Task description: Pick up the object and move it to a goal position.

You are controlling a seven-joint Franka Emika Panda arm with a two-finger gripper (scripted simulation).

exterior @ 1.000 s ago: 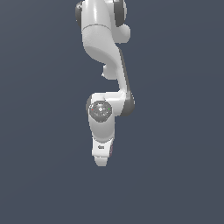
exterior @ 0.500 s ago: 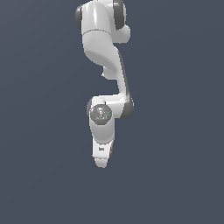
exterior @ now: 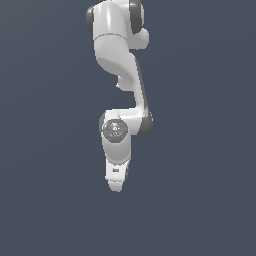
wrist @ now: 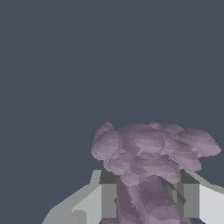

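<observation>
Gripper (wrist: 146,199), 2 fingers (wrist: 108,199) closed against the pinched waist of the pink-purple object (wrist: 151,153); lobes project past the fingertips. Waist grasp probably resists slipping during carriage. Exterior view: arm (exterior: 120,75) descends toward 6 o'clock.

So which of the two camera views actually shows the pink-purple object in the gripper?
The wrist view: the mottled pink-purple object sits between the gripper fingers. In the exterior view, only the white arm shows.

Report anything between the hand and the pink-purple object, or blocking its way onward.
Nothing visible: in the wrist view the object sits directly between the hand's fingers. Only plain background surrounds it; no goal marker shows.
</observation>
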